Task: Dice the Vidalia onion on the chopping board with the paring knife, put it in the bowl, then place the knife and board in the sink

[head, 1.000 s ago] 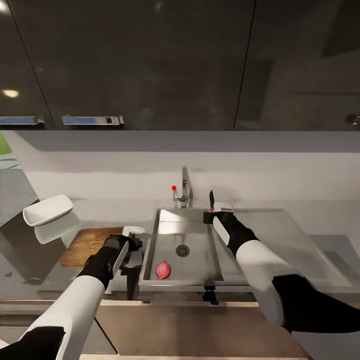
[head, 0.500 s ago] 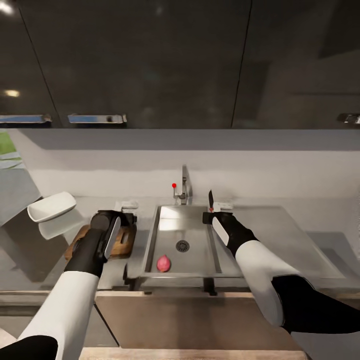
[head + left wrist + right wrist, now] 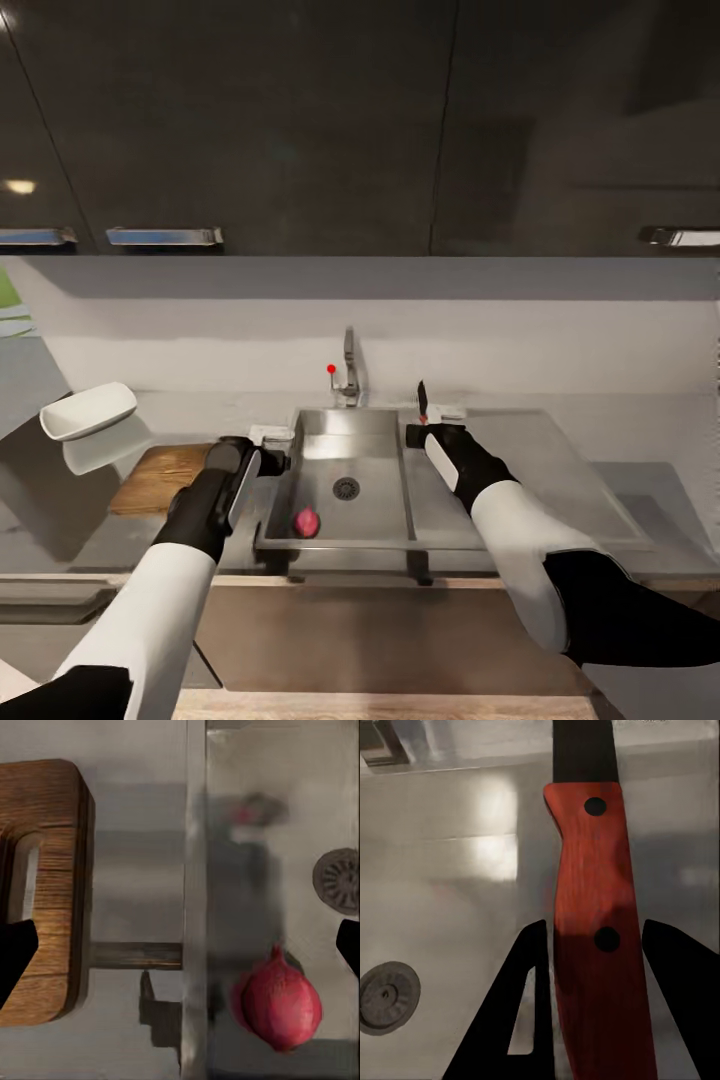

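While the right gripper (image 3: 424,425) holds the paring knife (image 3: 592,945) tight between its two fingers, the blade points up, over the flat metal part just beside the sink (image 3: 400,470). My guess is that the knife is kept up and out of the way so it is ready for cutting and bumps nothing.

The left gripper (image 3: 268,450) hangs over the left rim of the sink. Its black fingertips (image 3: 15,952) are spread wide, with nothing between them. It looks ready to reach for the Vidalia onion (image 3: 306,521).

The onion lies alone in the sink, near the front wall, a little way from the drain (image 3: 346,488). The chopping board (image 3: 160,475) lies on the countertop (image 3: 60,540), left of the sink. The bowl (image 3: 88,411) sits farther left, upright, and I see nothing in it.
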Tool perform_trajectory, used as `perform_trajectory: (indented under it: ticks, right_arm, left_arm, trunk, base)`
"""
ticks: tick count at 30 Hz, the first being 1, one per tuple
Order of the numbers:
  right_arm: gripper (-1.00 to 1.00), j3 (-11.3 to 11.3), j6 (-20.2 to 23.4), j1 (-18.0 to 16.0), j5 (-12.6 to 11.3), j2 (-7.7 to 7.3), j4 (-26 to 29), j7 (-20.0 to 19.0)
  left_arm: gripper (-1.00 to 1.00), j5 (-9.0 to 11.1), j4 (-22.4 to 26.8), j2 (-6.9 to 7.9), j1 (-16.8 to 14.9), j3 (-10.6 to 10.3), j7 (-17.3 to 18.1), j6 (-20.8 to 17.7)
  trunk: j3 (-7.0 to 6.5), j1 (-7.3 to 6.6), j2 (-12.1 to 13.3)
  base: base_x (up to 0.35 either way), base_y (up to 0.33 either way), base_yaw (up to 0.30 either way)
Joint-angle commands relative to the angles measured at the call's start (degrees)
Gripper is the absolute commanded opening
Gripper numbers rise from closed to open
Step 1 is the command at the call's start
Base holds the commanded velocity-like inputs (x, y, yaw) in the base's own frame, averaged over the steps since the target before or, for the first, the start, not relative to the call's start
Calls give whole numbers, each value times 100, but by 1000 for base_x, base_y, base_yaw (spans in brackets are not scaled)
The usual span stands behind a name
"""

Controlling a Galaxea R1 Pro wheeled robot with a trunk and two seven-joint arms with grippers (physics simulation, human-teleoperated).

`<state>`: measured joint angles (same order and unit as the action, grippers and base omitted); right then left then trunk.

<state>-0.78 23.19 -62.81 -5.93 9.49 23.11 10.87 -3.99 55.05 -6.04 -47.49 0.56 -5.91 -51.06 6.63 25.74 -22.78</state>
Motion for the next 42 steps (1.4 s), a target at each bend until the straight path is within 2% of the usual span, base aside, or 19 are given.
perform_trajectory:
  ticks: [1, 6, 9, 14, 15, 17, 19, 20, 22, 23, 24, 26, 33, 35, 36, 38, 42]
  right_arm:
    - [-100, -13, 27, -4, -52, -15, 12, 42]
    - [-100, -38, 36, -4, 270, -140, 146, 54]
    - [-100, -36, 20, -4, 294, -237, 191, 47]
    - [-100, -36, 44, -4, 311, -494, 444, 54]
    - [-100, -36, 52, -4, 399, -562, 518, 55]
    - [-100, -32, 156, -4, 961, -616, 755, 49]
    - [-100, -28, 317, -4, 1089, -622, 812, 31]
    - [-100, -27, 597, -4, 1111, -635, 1092, 36]
    - [-100, -32, 2111, -4, 1107, -670, 2398, 32]
    - [-100, -39, 2541, -4, 1104, -674, 2765, 30]
    - [-100, -42, 2704, -4, 1104, -675, 2900, 29]
    - [-100, -44, 2860, -4, 1101, -684, 3022, 29]
    - [-100, -45, 2884, -4, 1103, -685, 3033, 29]
    - [-100, -45, 2884, -4, 1103, -685, 3033, 33]
    - [-100, -45, 2884, -2, 1103, -683, 3033, 31]
    - [-100, -45, 2884, -3, 1103, -685, 3033, 35]
    - [-100, -45, 2884, -3, 1103, -679, 3025, 34]
  left_arm:
    - [100, -41, -38, -31, -5, 6, 11, -27]
    - [100, -36, -192, -167, -5, -5, 21, 44]
    - [100, -40, -294, -184, -4, -8, 27, 52]
    - [100, -39, -267, -187, 3, -21, 19, 53]
    - [100, -40, -264, -187, 1, -21, 17, 53]
    - [100, -40, -260, -187, 3, -21, 12, 53]
    - [100, -33, -315, -184, 0, -19, 18, 53]
    - [100, -32, -350, -175, 2, -14, 20, 53]
    - [100, -32, -366, -170, 3, -12, 20, 53]
    - [100, -31, -376, -170, 2, -12, 20, 53]
    - [100, -31, -405, -170, 3, -12, 20, 53]
    - [100, -31, -570, -158, 3, -12, 35, 91]
    - [100, -31, -1561, -145, 3, 5, 20, 1099]
    - [100, -31, -1659, -135, 3, 12, 20, 1167]
    - [100, 4, -1734, -126, 3, 14, 30, 1179]
    - [100, 219, -1904, -116, 3, 14, 24, 1423]
    - [100, 276, -1988, -74, 3, 15, 18, 1508]
  trunk:
    - [13, 4, -14]
    - [13, 4, -14]
    - [13, 4, -14]
    - [13, 4, -14]
    - [13, 4, -14]
    - [13, 4, -14]
    - [13, 4, -14]
    - [13, 4, -14]
    - [13, 4, -14]
    - [13, 4, -14]
    - [13, 4, -14]
    - [13, 4, -14]
    - [13, 4, -14]
    - [14, 4, -14]
    - [17, 4, -14]
    - [33, 4, -14]
    - [69, 4, -14]
  base:
    - [0, -317, 0]
    - [0, -303, 0]
    - [0, -204, 0]
    - [0, -257, 0]
    - [0, -278, 0]
    - [0, -279, 0]
    - [0, -181, 0]
    - [0, -27, 0]
    - [0, -6, 0]
    - [0, -1, 0]
    - [0, 0, 0]
    - [0, 0, 0]
    - [0, 0, 0]
    - [0, 0, 0]
    - [0, 0, 0]
    - [0, 0, 0]
    - [0, 0, 0]
